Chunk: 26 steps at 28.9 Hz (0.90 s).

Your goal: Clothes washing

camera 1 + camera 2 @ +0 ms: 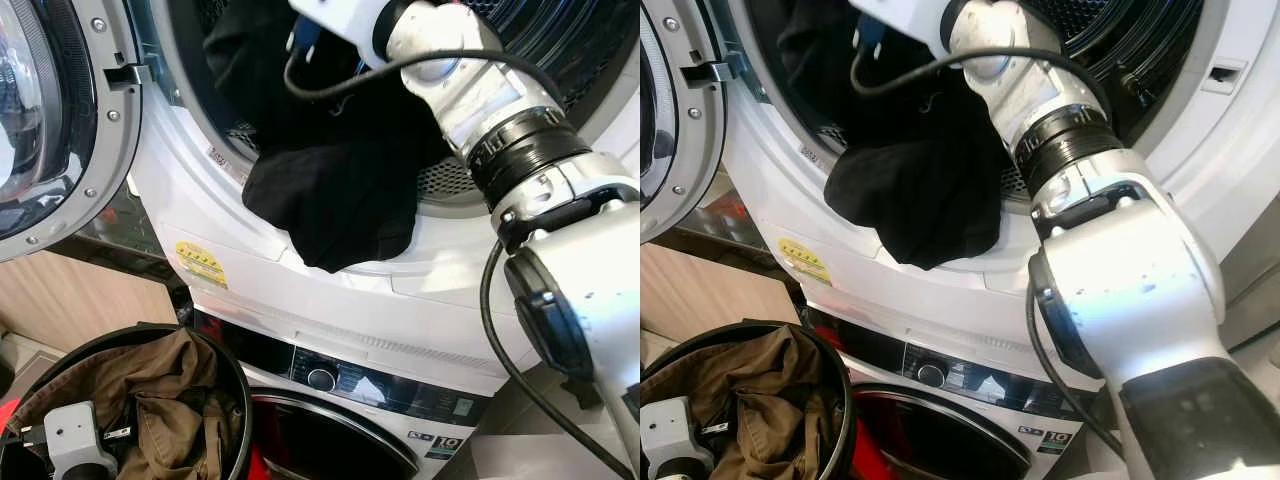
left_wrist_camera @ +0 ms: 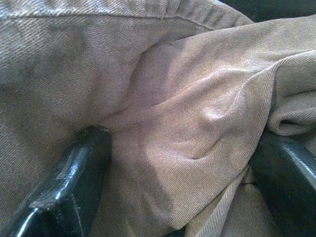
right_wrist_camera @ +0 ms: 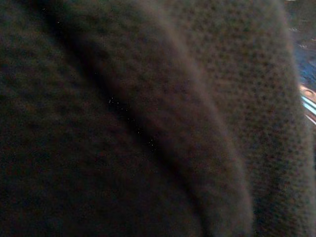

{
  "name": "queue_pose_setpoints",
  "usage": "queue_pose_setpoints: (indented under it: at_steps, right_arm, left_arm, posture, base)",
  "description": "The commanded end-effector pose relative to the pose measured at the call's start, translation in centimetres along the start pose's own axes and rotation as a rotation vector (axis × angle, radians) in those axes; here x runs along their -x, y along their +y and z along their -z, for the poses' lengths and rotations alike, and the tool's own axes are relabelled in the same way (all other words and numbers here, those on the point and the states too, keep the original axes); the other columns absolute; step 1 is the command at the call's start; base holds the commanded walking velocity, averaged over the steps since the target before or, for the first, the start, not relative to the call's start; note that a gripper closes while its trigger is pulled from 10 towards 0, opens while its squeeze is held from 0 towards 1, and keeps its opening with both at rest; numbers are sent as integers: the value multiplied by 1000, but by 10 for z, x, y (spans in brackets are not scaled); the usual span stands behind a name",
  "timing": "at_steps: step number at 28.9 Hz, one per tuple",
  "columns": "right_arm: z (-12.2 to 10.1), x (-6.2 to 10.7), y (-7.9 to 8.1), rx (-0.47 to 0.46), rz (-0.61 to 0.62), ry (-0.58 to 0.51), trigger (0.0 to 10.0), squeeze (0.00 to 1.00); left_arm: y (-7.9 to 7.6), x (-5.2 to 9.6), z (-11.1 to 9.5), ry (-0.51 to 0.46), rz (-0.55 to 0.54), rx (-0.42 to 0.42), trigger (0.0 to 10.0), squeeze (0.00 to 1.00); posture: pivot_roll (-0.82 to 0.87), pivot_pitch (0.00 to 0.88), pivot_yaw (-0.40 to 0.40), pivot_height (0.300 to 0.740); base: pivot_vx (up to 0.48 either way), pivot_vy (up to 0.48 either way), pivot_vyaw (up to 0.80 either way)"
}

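Brown trousers [image 2: 197, 123] bunch between the left gripper [image 2: 180, 173] fingers, spread wide in the basket [image 1: 235, 385], while the right arm pushes the black garment [image 1: 330, 200] into the drum (claw unseen, cannot tell), so shove its hanging end past the rim.

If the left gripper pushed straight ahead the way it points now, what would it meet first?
The brown garment in the black basket: the left gripper already has its fingers spread against that cloth.
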State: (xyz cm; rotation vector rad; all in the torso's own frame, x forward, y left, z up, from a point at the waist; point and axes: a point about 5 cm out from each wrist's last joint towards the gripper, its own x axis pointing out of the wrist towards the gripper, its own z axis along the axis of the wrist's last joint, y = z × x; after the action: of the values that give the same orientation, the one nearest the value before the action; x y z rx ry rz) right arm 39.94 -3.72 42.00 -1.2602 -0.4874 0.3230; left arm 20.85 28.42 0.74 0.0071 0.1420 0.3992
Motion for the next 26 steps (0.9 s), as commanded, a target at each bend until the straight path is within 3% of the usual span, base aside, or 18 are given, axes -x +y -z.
queue_pose_setpoints:
  at_steps: [1,4,6,7,8,11,13,15,16,17,18,20,22,24,26]
  right_arm:
    - [6,2,-1,26,-3,24,10000,1000]
    - [12,2,-1,31,24,68,10000,1000]
    - [22,3,-1,-78,44,129,10000,1000]
    - [22,3,-1,-78,44,129,10000,1000]
    - [33,6,-1,-228,93,173,10000,0]
    - [40,8,-3,-323,139,200,10000,0]
    - [50,11,-1,-602,183,216,10000,0]
    - [50,11,-1,-602,183,216,10000,0]
    - [54,12,2,-700,188,222,10000,0]
    - [32,4,15,-843,3,66,10000,0]
    - [32,4,15,-843,3,66,10000,0]
    - [3,1,24,-861,-225,-141,10000,0]
    - [6,0,19,-867,-159,-93,10000,0]
    - [30,4,9,-894,70,77,10000,0]
    - [48,9,5,-941,185,169,10000,0]
  left_arm:
    - [-2,8,14,76,9,6,10000,0]
    - [-4,8,15,78,16,7,10000,0]
    - [-6,8,15,81,19,8,10000,0]
    - [-6,8,15,81,19,8,10000,0]
    - [-6,8,16,84,18,9,10000,0]
    - [-7,9,16,86,17,10,10000,0]
    - [-7,9,17,88,13,13,10000,0]
    - [-7,9,17,88,13,13,10000,0]
    - [-7,9,17,88,11,13,10000,0]
    - [-8,10,17,87,14,15,10000,0]
    - [-8,10,17,87,14,15,10000,0]
    - [-8,10,17,86,18,16,10000,0]
    - [-7,10,17,85,19,18,10000,0]
    - [-7,9,16,86,19,17,10000,0]
    - [-8,9,16,87,22,16,10000,0]
  posture:
    - [53,18,-27,740]
    - [56,14,-29,740]
    - [59,12,-30,740]
    - [59,12,-30,740]
    - [65,10,-36,740]
    - [65,11,-37,740]
    - [66,14,-39,740]
    - [66,14,-39,740]
    - [66,14,-39,740]
    - [63,23,-36,740]
    - [63,23,-36,740]
    - [64,24,-35,740]
    - [55,30,-30,740]
    - [55,30,-30,740]
    - [58,20,-35,740]
  base:
    - [0,0,0]
    - [0,0,0]
    - [0,0,0]
    - [0,0,0]
    - [0,0,0]
    - [0,0,0]
    - [0,0,0]
    - [0,0,0]
    - [0,0,0]
    - [0,0,0]
    - [0,0,0]
    - [0,0,0]
    - [0,0,0]
    - [0,0,0]
    - [0,0,0]
